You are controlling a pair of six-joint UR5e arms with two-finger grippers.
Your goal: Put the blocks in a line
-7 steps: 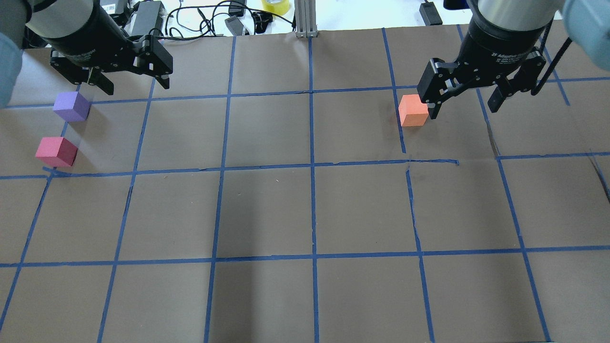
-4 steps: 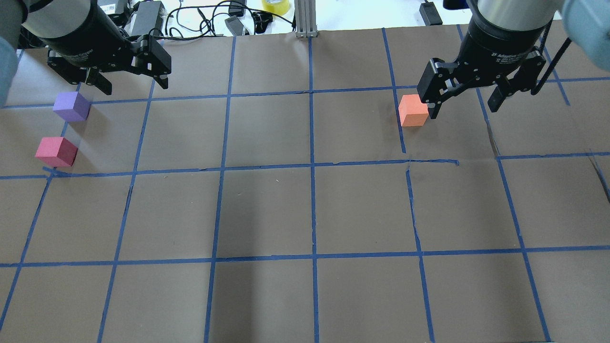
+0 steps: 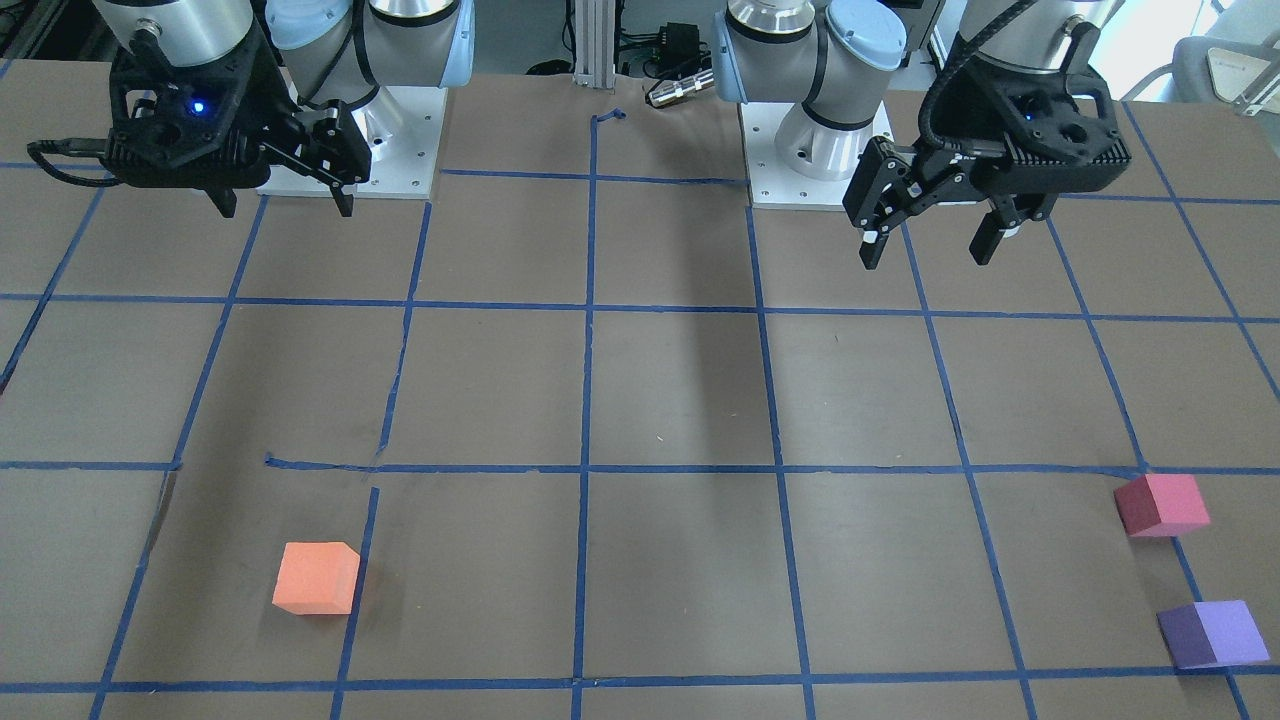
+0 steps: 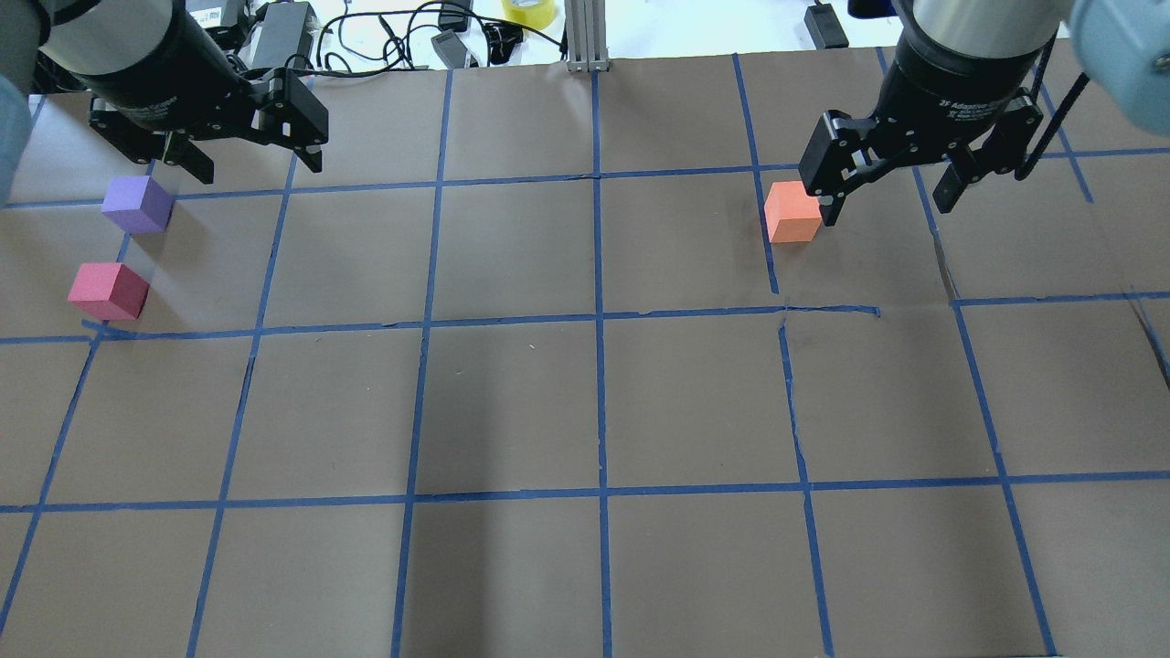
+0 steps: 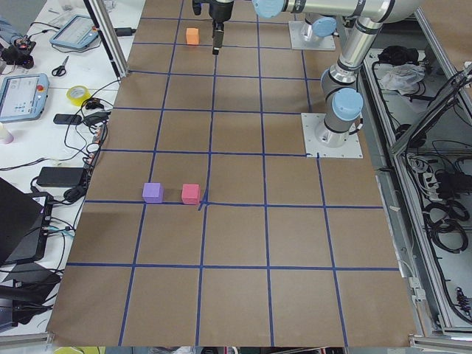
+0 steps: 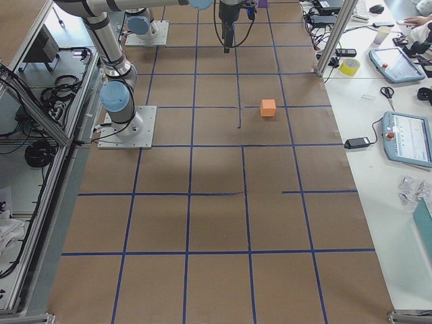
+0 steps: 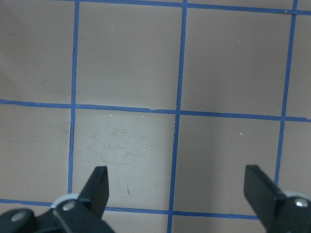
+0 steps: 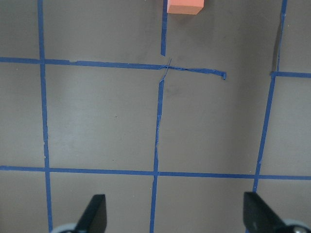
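The orange block (image 4: pixel 792 212) lies on the brown table, right of centre toward the far side; it also shows in the front view (image 3: pixel 316 578) and at the top edge of the right wrist view (image 8: pixel 184 6). The purple block (image 4: pixel 137 204) and the crimson block (image 4: pixel 107 291) lie close together at the far left, apart from each other. My left gripper (image 4: pixel 259 164) is open and empty, held high above the table, near the robot's base in the front view (image 3: pixel 926 255). My right gripper (image 4: pixel 888 210) is open and empty, also held high.
Blue tape lines (image 4: pixel 599 320) divide the brown table into squares. Beyond the far edge lie cables, power bricks, a yellow tape roll (image 4: pixel 528 11) and an aluminium post (image 4: pixel 585 37). Both arm bases (image 3: pixel 395 120) stand at the robot's side.
Both grippers have stayed in place in the overhead view, staying open. The three blocks have not moved.
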